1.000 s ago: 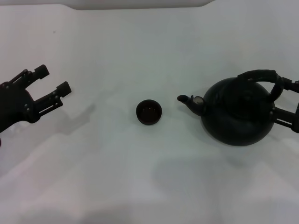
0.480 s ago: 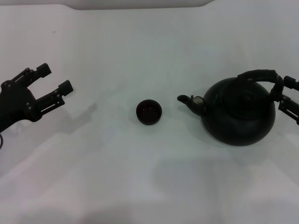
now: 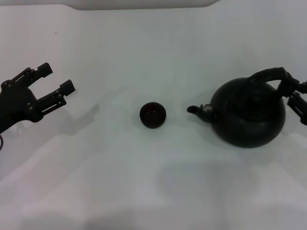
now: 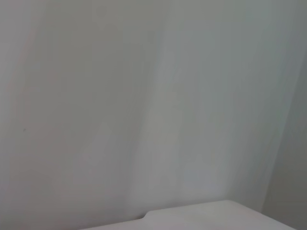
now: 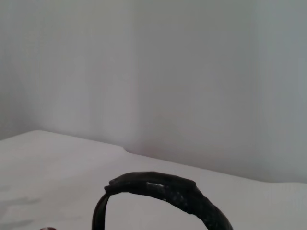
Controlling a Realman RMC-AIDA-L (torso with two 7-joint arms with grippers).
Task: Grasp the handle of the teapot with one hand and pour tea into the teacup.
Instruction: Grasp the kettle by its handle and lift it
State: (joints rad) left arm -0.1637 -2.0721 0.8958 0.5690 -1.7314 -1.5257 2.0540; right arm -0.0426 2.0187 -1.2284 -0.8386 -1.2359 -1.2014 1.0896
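The black teapot (image 3: 249,120) stands at the right of the white table, its spout (image 3: 195,109) pointing left at the teacup (image 3: 153,115), a small dark bowl near the middle. The thick black handle (image 3: 266,74) arches over the pot and leans toward its right end. It also shows in the right wrist view (image 5: 163,189). My right gripper (image 3: 293,94) is at the right edge, its fingers closing on the handle's right end. My left gripper (image 3: 56,77) is open and empty, raised at the far left.
The white table (image 3: 153,182) ends in a pale back edge (image 3: 144,5) at the top. The left wrist view shows only bare white surface (image 4: 144,120). Nothing else stands on the table.
My right gripper's fingers have drawn closer together around the handle's right end. The teapot has shifted slightly right and its spout has dropped a little. My left gripper has barely moved.
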